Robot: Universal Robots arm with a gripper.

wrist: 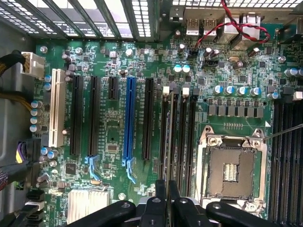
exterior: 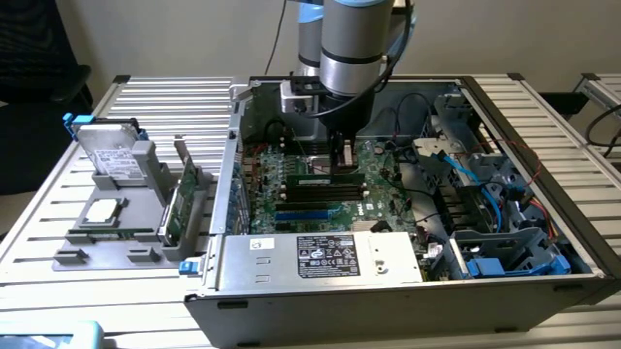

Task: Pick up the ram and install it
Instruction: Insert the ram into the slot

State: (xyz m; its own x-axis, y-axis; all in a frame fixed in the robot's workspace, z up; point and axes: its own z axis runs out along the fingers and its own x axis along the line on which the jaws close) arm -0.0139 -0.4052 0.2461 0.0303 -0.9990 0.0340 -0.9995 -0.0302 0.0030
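Fingers (wrist: 160, 203): pinched narrow over black slots (exterior: 325, 190) | ram (exterior: 321, 177): lay just beneath, long axis along slots | grip: could not tell

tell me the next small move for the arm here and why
Probably a short, slow push straight down. In the exterior view the gripper sits right over the ram, which lies level alongside the empty black memory slots, lined up with them. I cannot tell whether it is fully seated yet.
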